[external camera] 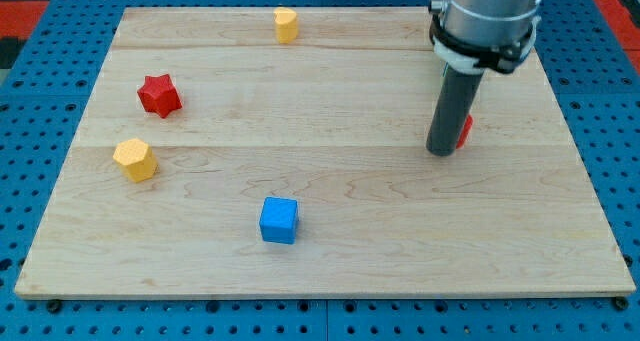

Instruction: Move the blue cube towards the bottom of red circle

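The blue cube (pixel 279 220) lies on the wooden board (pixel 330 271), low and left of centre. The red circle (pixel 465 130) is at the view's right and mostly hidden behind my rod; only a red sliver shows at the rod's right side. My tip (pixel 441 152) rests on the board just left of and touching or nearly touching the red circle. The tip is far to the right of and above the blue cube.
A red star-shaped block (pixel 159 95) lies at the upper left. A yellow hexagonal block (pixel 135 159) lies below it. A yellow block (pixel 286 25) sits near the board's top edge. Blue pegboard surrounds the board.
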You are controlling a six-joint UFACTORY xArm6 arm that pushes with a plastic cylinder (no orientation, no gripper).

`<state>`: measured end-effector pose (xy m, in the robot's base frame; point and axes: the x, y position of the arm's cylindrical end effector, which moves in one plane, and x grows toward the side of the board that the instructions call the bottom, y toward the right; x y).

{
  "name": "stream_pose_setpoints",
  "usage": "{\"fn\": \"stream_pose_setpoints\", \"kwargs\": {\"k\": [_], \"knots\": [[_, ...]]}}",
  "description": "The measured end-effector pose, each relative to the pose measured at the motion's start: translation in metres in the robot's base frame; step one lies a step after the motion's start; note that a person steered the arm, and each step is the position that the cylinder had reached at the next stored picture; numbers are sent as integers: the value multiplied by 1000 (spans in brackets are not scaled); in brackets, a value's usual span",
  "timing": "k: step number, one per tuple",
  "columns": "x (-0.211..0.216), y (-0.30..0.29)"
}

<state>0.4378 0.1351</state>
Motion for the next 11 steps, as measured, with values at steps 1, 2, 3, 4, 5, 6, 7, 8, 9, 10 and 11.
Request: {"fn": "stream_pose_setpoints", "kwargs": {"k": [1, 2, 3, 4, 5, 6, 7, 8, 9, 10, 11], "knots": [[-22, 6], [-24, 15], [-25, -3], [-6, -34], [42, -48], [80, -54], [117, -68], [131, -84], [131, -103], [131, -130], [137, -136]]}}
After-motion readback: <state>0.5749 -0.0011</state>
